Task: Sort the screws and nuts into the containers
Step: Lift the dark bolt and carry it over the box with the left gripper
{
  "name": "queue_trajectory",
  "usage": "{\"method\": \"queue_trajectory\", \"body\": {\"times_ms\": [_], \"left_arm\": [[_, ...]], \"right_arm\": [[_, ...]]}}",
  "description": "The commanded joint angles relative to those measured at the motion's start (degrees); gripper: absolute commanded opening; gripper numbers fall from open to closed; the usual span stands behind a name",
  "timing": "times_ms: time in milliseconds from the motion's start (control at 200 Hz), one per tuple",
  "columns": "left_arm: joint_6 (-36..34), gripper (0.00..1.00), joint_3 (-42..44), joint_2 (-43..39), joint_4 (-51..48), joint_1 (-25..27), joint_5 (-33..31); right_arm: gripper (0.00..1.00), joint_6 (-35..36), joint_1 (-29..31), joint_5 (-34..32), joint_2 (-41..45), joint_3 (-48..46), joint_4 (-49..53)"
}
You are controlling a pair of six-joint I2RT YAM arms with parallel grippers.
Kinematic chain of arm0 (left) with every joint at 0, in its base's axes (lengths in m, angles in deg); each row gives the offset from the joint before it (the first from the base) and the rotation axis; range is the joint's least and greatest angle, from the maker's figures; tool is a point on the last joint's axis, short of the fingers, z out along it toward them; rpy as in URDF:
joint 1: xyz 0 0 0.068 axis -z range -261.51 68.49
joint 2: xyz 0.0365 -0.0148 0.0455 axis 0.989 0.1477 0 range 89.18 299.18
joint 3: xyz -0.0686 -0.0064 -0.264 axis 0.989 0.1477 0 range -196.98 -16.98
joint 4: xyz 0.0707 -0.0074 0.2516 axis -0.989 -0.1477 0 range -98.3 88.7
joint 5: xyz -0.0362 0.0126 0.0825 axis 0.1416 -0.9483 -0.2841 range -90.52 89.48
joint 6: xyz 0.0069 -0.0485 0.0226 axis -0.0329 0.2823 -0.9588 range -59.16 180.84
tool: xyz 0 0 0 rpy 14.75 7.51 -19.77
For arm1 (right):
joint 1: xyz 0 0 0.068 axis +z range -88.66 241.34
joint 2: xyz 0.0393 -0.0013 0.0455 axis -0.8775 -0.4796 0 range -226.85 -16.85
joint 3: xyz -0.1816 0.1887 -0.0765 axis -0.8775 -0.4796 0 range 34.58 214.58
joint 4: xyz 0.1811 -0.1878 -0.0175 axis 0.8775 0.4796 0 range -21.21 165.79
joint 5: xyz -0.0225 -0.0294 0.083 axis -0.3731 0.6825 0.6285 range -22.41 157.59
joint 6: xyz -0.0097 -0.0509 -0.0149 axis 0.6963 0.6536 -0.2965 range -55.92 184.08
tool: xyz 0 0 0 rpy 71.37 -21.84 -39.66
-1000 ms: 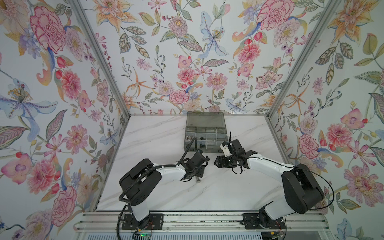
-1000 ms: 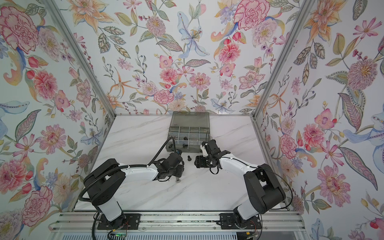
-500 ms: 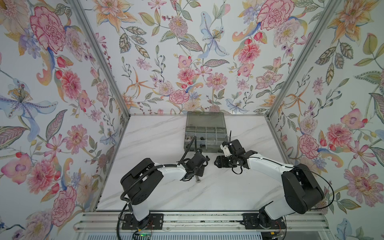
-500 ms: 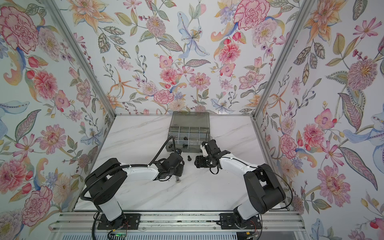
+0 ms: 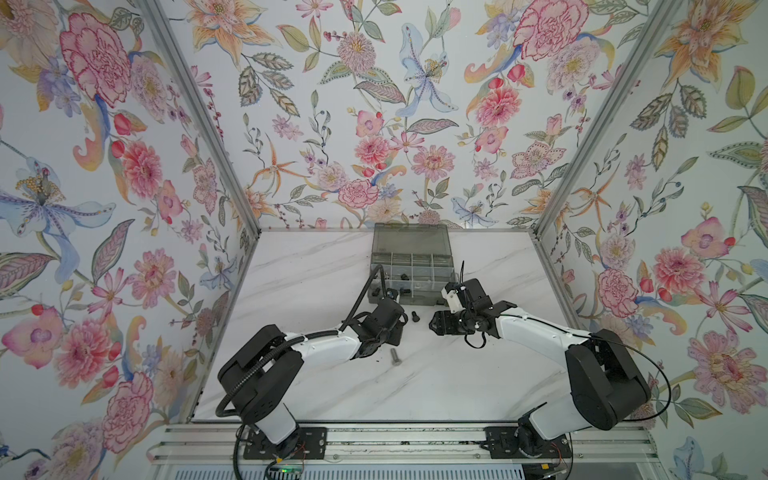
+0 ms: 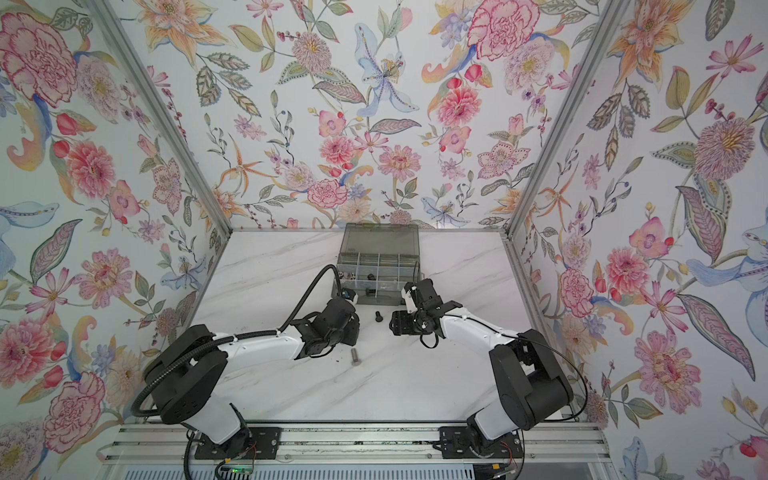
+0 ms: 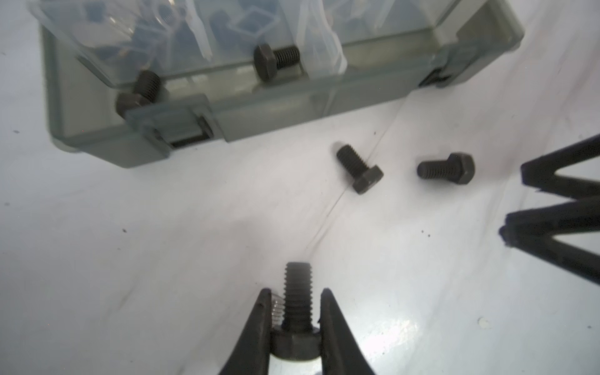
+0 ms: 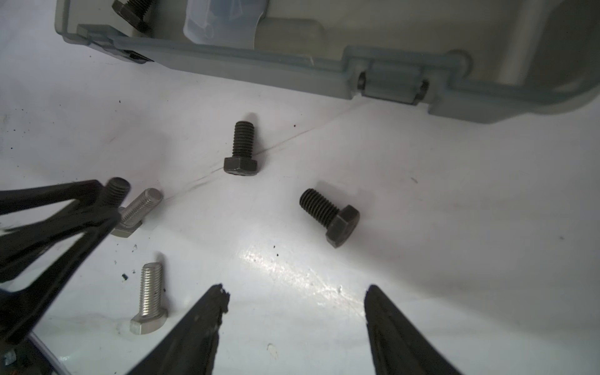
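A: Nearest the base, what lies on the table (image 5: pixel 374 399)?
B: A silver screw (image 5: pixel 394 356), lying flat, plain in both top views. The right wrist view shows a second silver screw (image 8: pixel 139 211) farther in, just beside the left gripper (image 8: pixel 112 201). From above, that one is not seen.
A: How do that gripper's jaws stand?
B: Clamped on a black screw (image 7: pixel 297 279), pinching the head, with the thread pointing forward. Only the wrist views show it. From above, the arm covers the fingers.
A: And the right gripper (image 8: pixel 295 289)?
B: Jaws wide apart with nothing between them, facing the left one.
A: Beyond the two?
B: Two loose screws (image 8: pixel 331 217), black, lying on their sides between the grippers and the box (image 8: pixel 292 61). A top view shows only one loose screw (image 5: pixel 415 316).
A: The box itself?
B: Open, its lid (image 5: pixel 411 239) tilted back toward the wall. The left wrist view shows boxed screws (image 7: pixel 276 60), two black ones in the near cells (image 6: pixel 378 266). From above, the cells hold dark and pale specks too small to name, so whether any are nuts cannot be told.
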Motion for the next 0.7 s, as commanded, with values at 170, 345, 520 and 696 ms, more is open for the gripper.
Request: {"method": "queue_trajectory", "body": {"times_ms": [170,345,520,696], "left_arm": [[-6.2,0.0,-2.8,-5.5,2.1,-7.8,0.4],[-9.8,0.0,-6.7,0.3,4.1,-11.6,1.8],[-10.9,0.0,-8.7,5.5,7.7,-14.2,4.5],[-10.7,0.0,-10.3,9.4,9.5,-16.2,7.5]], "right_arm": [[0.71,-0.3,-0.4,0.8,1.2,0.4,-0.1],[0.71,-0.6,-0.3,1.0,1.4,0.5,0.0],[0.71,-0.7,-0.3,0.7,1.7,0.4,0.6],[0.71,-0.8,-0.4,0.6,1.7,0.7,1.0]]}}
